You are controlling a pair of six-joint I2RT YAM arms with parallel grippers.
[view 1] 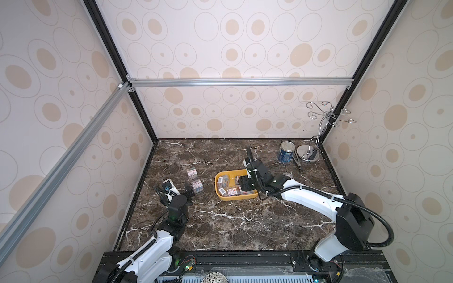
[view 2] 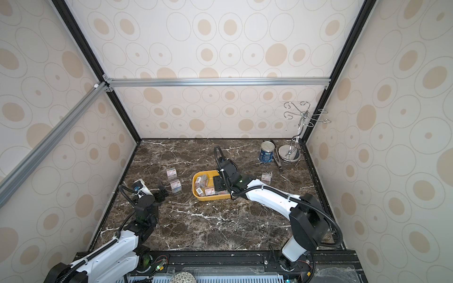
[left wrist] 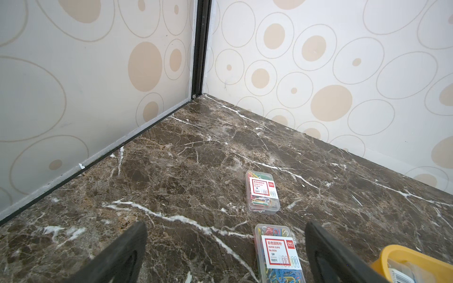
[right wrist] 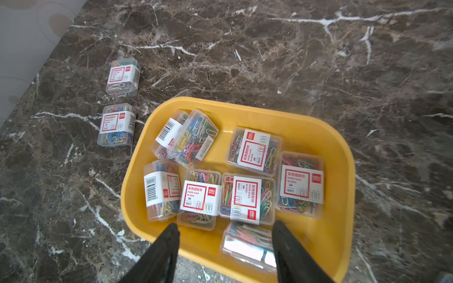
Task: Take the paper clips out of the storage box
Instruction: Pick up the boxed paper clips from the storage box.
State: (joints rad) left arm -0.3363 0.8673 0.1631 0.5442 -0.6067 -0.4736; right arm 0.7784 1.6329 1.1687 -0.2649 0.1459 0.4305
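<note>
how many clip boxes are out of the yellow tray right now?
3. Two clip boxes lie left of the yellow tray; a third clip box lies to its right, beyond the right arm. The arm could hide others.

Storage box [right wrist: 245,107]: shallow yellow tray, no lid, flat on desk [right wrist: 269,61]; approx eight clear labelled boxes of paper clips [right wrist: 199,196] inside, some flat, some tilted. Two more clip boxes [right wrist: 117,125] lie flat just beside it; another [view 2: 266,176] on opp. side.

Cream walls [view 1: 232,36] patterned with beige ovals enclose a dark brown marble tabletop [view 1: 220,232].
</note>
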